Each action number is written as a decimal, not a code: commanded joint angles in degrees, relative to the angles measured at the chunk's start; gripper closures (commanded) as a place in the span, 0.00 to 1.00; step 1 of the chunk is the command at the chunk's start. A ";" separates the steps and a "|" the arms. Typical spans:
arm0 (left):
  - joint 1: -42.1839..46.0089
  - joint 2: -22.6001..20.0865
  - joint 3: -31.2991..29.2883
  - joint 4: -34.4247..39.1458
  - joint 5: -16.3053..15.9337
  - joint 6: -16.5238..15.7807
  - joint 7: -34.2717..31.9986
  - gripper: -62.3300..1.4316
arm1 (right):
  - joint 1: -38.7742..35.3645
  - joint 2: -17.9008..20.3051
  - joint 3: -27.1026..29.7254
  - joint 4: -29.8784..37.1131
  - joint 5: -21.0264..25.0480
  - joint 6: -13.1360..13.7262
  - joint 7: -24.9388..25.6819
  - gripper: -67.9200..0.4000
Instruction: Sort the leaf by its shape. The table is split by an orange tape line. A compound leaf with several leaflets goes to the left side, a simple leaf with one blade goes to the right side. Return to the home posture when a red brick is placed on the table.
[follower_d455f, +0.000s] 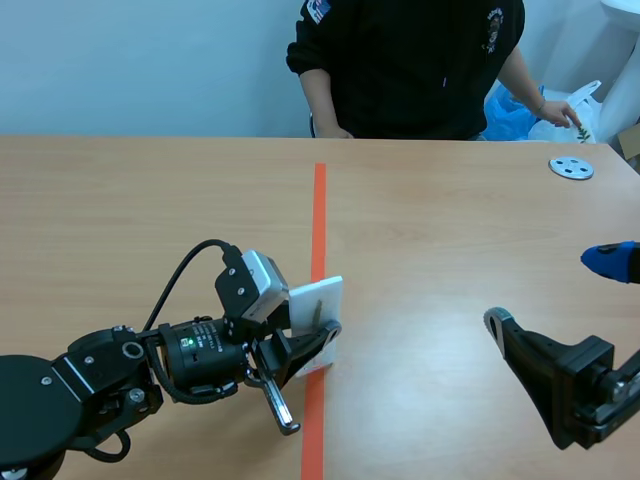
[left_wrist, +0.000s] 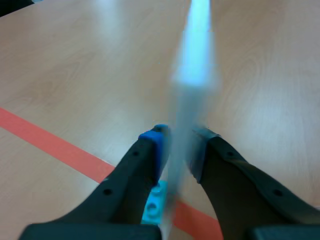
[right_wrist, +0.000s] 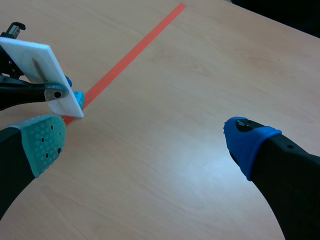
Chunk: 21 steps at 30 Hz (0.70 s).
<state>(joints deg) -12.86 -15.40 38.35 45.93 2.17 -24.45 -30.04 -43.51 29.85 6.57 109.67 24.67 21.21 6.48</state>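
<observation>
A pale wooden table (follower_d455f: 450, 260) runs toward a light blue wall (follower_d455f: 150, 60). One orange tape line (follower_d455f: 319, 210) splits the table from near to far. One person (follower_d455f: 410, 60) in a black top sits at the far edge. One grey disc (follower_d455f: 571, 168) lies at the far right of the table. Beyond it are two plastic bags, one blue (follower_d455f: 508, 105) and one white (follower_d455f: 588, 100).

There is one white card (follower_d455f: 316, 300) with a narrow dark mark on its face. It stands tilted over the near part of the tape line. The left gripper (follower_d455f: 312, 345) is clamped on its lower edge, a pad on each face. The right gripper (follower_d455f: 553, 291) hovers at the near right, well apart from the card. Its fingers are spread wide and hold nothing.
</observation>
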 joint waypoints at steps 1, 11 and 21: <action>-0.46 0.13 -0.33 0.66 -0.48 -0.17 -0.66 0.86 | 0.66 -0.02 0.50 0.98 0.39 -0.20 0.96 0.00; 0.02 -1.68 -1.14 5.75 -5.75 -0.83 -0.28 0.90 | 0.66 -0.02 0.50 0.98 0.39 -0.20 0.96 0.00; 0.57 -2.82 -12.00 15.43 -14.19 1.88 10.34 0.92 | 0.66 -0.02 0.50 0.98 0.39 -0.17 0.98 0.00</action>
<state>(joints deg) -11.46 -18.39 26.89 61.63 -11.05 -23.46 -19.59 -43.51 29.85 6.57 109.67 24.67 21.21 6.44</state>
